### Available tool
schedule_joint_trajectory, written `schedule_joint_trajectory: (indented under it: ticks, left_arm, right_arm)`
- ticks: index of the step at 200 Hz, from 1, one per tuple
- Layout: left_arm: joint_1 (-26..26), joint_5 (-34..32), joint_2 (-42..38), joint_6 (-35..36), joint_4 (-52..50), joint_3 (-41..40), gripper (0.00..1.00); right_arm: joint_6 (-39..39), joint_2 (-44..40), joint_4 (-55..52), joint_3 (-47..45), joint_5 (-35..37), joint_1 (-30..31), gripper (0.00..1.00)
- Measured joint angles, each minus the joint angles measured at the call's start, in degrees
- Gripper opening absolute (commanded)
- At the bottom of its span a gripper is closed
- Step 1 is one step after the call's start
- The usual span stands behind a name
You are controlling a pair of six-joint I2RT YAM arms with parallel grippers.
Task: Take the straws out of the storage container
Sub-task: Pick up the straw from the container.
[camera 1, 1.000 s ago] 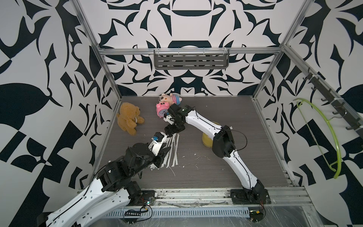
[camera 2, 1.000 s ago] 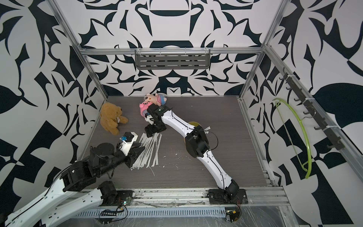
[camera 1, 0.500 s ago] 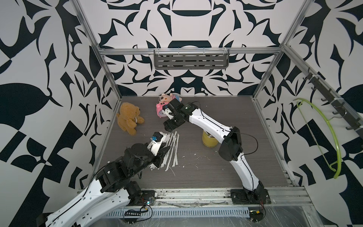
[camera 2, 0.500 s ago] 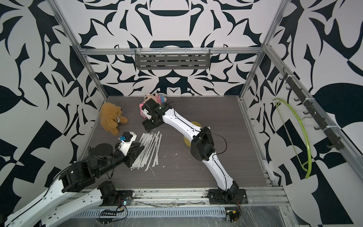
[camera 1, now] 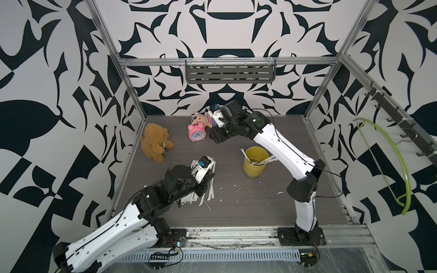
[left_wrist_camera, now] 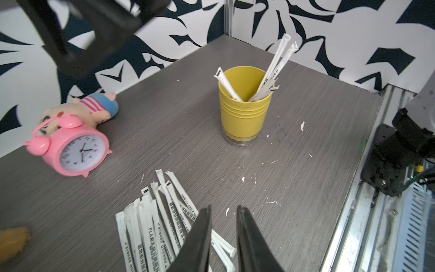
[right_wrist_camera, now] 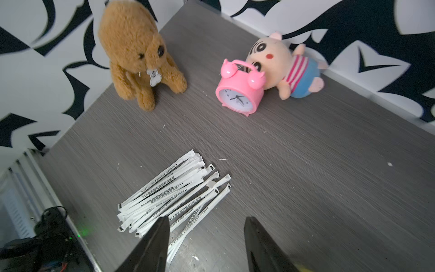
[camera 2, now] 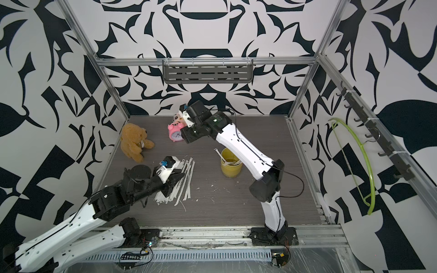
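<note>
The storage container (camera 1: 255, 163) (camera 2: 231, 165) (left_wrist_camera: 244, 110) is a yellow cup standing upright at mid-table. Three straws (left_wrist_camera: 280, 58) lean out of its mouth. Several more straws (camera 2: 183, 186) (left_wrist_camera: 150, 226) (right_wrist_camera: 174, 195) lie in a pile on the table to its left. My left gripper (camera 1: 210, 176) (camera 2: 182, 175) (left_wrist_camera: 223, 207) hovers low over the pile's right edge, open by a narrow gap with nothing between the fingers. My right gripper (camera 1: 213, 140) (camera 2: 186, 140) (right_wrist_camera: 207, 220) is raised beside the alarm clock, open and empty.
A pink alarm clock (camera 1: 196, 133) (right_wrist_camera: 240, 94) and a striped plush doll (camera 1: 203, 118) (right_wrist_camera: 282, 68) sit at the back. A brown teddy bear (camera 1: 156, 141) (right_wrist_camera: 138, 54) sits by the left wall. White paper scraps (camera 1: 236, 199) dot the table. A green hanger (camera 1: 399, 165) hangs on the right wall.
My right gripper has lifted off the pile towards the back, its jaws narrowing, and its arm has swung right, uncovering the cup. My left gripper stays over the pile, jaws slightly closer.
</note>
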Motion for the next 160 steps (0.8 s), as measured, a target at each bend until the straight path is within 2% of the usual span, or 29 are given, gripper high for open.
schedule_joint_trajectory:
  ticks: [41, 87, 132, 160]
  left_arm:
    - [0.0, 4.15, 13.9, 3.32, 9.05, 4.15, 0.27]
    - [0.04, 12.57, 30.67, 4.44, 16.83, 15.56, 0.27]
    - [1.07, 22.53, 47.28, 10.84, 16.59, 32.68, 0.26]
    - [1.36, 27.54, 54.99, 15.04, 13.97, 39.95, 0.25]
  right_arm:
    - [0.35, -14.08, 2.69, -15.04, -1.53, -5.62, 0.45]
    - [1.77, -28.39, 6.56, -32.54, -3.15, -11.23, 0.35]
    - [3.32, -38.6, 9.2, -40.98, -5.01, -22.18, 0.34]
    - [3.39, -40.81, 9.53, -43.52, -5.62, -25.42, 0.34]
